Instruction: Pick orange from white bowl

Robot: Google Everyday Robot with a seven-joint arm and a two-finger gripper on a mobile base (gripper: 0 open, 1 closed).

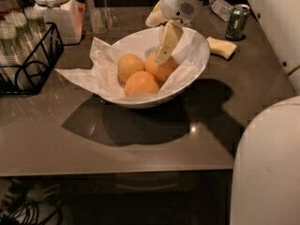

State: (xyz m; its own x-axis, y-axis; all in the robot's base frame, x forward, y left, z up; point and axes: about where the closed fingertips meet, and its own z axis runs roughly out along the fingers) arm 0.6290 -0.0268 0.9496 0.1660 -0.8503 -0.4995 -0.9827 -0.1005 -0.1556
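The white bowl [199,62], lined with crumpled white paper, stands at the middle of the dark table. Three round fruits lie in it: a deep orange one [161,70] at the back right, another deep orange one [141,83] at the front, and a paler, yellower one [130,66] at the left. My gripper [157,41] hangs over the bowl from the back, open. One cream finger [167,42] points down, its tip just at the top of the back-right orange. It holds nothing.
A green can [236,21], a plastic bottle [219,6] and a pale yellow object [221,47] lie behind the bowl to the right. A black wire rack with cups [23,55] and a white-lidded jar [52,8] stand at the left. My white body [267,168] fills the lower right.
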